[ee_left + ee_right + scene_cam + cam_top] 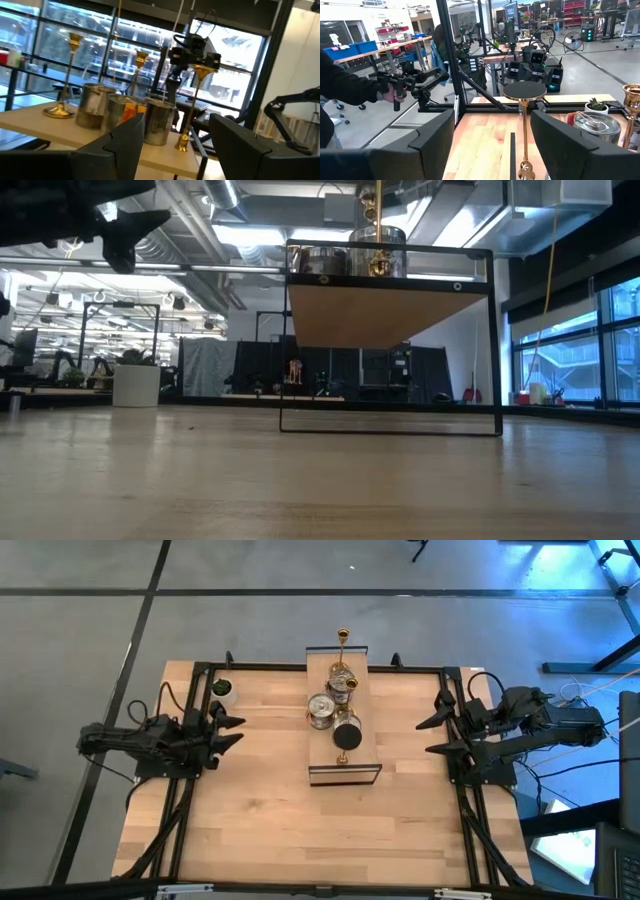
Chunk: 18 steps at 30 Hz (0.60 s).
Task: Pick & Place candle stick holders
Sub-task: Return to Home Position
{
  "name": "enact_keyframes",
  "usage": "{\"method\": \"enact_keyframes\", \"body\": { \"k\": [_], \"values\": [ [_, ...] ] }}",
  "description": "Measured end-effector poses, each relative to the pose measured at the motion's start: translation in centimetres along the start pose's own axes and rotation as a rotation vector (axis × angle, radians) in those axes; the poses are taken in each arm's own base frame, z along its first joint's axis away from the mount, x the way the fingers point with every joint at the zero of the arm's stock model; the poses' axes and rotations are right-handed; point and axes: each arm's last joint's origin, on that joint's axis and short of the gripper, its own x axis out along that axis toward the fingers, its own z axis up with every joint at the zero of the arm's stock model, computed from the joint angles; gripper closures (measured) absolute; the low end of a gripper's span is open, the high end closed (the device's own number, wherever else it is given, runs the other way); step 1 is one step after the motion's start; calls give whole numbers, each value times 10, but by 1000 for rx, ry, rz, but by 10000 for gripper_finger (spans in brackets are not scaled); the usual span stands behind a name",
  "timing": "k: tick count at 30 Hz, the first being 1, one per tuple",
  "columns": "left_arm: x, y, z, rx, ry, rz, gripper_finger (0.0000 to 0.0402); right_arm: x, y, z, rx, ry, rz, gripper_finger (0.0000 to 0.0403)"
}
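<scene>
On top of the shelf (362, 755), which stands mid-surface (260, 830), the candle stick holders (320, 710) are bunched along its length, slim gold stems among squat silver ones. To the left of the shelf and well apart from it, my left arm (150, 740) hangs with my left jaws released and spread, grasping nothing. To the right of the shelf, also well apart, my right arm (520, 730) hangs with my right jaws released and empty. A white cup (221, 690) sits left of the shelf, near my left jaws.

candle stick holders (340, 705) on shelf (361, 754) | shelf at table (290, 830) centre | cup (222, 691) left of shelf, at rear edge
</scene>
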Motion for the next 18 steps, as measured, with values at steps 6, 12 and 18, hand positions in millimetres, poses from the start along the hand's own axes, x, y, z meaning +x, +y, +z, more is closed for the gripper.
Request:
{"method": "enact_keyframes", "body": {
  "k": [6,12,18],
  "values": [
    [-3,0,-1,-2,9,-33,184,0,-1,-2,2,17,-11,138],
    [-3,1,-13,-33,39,-70,184,0,-1,-3,3,30,-16,138],
    [-3,3,-16,-16,15,-48,184,0,-1,-3,4,32,-17,138]
  ]
}}
